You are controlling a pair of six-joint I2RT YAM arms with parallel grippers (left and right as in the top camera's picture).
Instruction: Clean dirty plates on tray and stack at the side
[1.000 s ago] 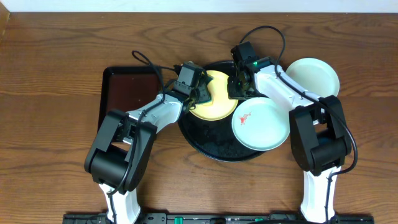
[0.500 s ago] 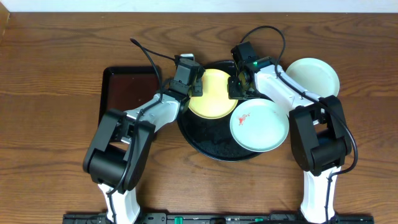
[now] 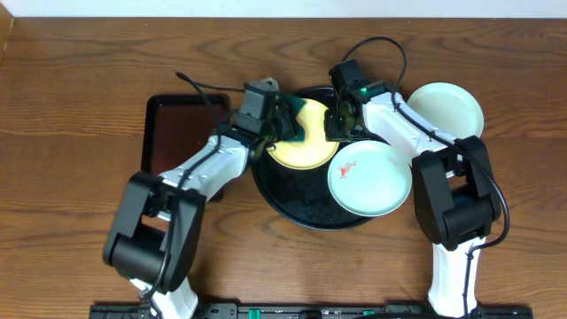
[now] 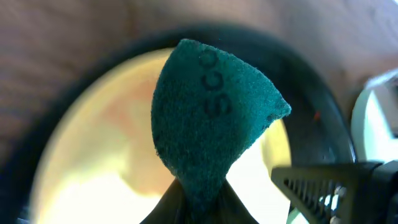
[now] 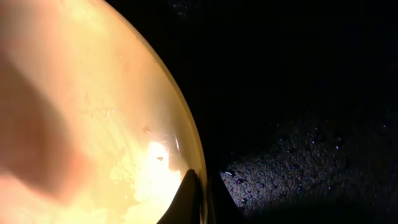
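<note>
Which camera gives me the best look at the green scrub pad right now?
Left wrist: the pad is mid-frame, pinched in the left gripper over the yellow plate. Overhead shows only a small green patch beside that gripper. Right wrist shows none of it.

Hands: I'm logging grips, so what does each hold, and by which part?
Left hand pinches the green pad by its bunched lower end. Right hand clamps the yellow plate at its rim.
</note>
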